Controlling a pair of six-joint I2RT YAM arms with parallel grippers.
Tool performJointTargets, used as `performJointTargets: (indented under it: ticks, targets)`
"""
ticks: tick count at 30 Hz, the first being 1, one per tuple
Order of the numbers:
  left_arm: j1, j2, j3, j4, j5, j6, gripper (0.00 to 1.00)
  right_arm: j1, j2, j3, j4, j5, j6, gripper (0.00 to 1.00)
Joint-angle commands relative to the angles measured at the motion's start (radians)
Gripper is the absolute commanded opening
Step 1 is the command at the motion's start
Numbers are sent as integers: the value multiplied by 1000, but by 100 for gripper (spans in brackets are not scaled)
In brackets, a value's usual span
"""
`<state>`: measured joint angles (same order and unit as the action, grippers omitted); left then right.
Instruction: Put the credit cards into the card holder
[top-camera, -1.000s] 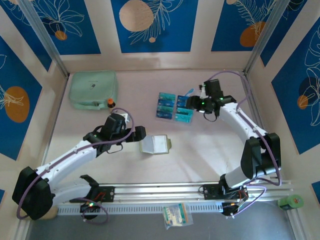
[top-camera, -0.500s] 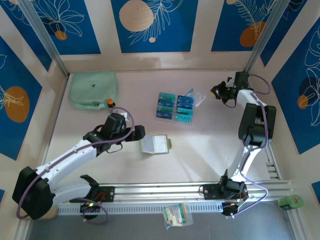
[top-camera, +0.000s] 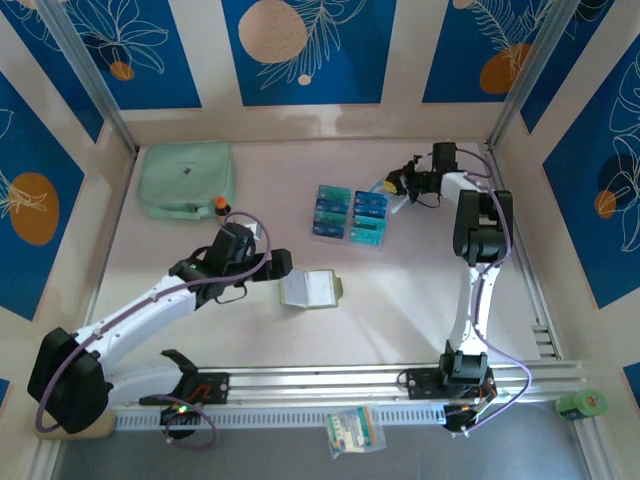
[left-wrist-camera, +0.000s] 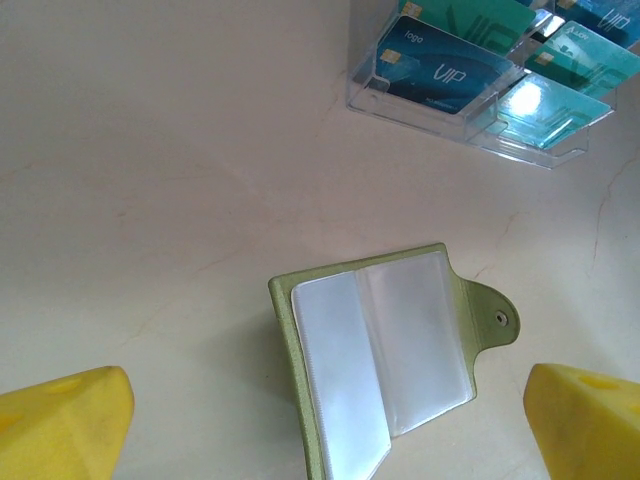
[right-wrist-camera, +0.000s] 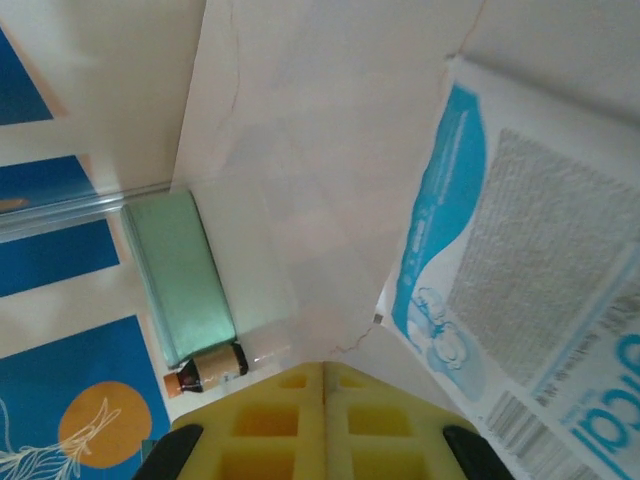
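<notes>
The card holder lies open on the table, an olive-green wallet with pale clear pockets facing up and a snap tab at its right. My left gripper hovers just left of it, open, with the wallet between its yellow fingertips and touching neither. The credit cards, teal and blue, sit in a clear tiered stand behind the wallet. My right gripper is shut at the edge of a white-and-blue packet. Its fingertips are pressed together. Whether they pinch the packet's pale edge is unclear.
A mint-green zip pouch lies at the back left with a small brown bottle beside it. Frame posts and patterned walls close in the table. A small packet and a green roll lie beyond the near rail.
The right arm left the card stand, swung out to the right while its gripper shut, then came back left to the packet. The left arm and the wallet stayed put.
</notes>
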<state>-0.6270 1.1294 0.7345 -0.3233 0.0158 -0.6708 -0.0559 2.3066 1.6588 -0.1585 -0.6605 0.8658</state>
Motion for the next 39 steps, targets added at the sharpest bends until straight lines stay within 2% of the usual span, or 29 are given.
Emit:
performJointTargets:
  ticks: [1,15,30,39]
  targets:
    - [-8,0,21,-11,-16,12,100,-6,6,-46,58,-82,39,0]
    - [-10,-35,-7,-3,-11,7,100,12,-113,-306,199,-185,8,0]
    - [-9,-86,-40,0,-8,-6,100,40,-278,-576,274,-185,-15,0]
    - [-10,-85,-52,7,-11,-1,100,45,-471,-717,244,-140,-36,0]
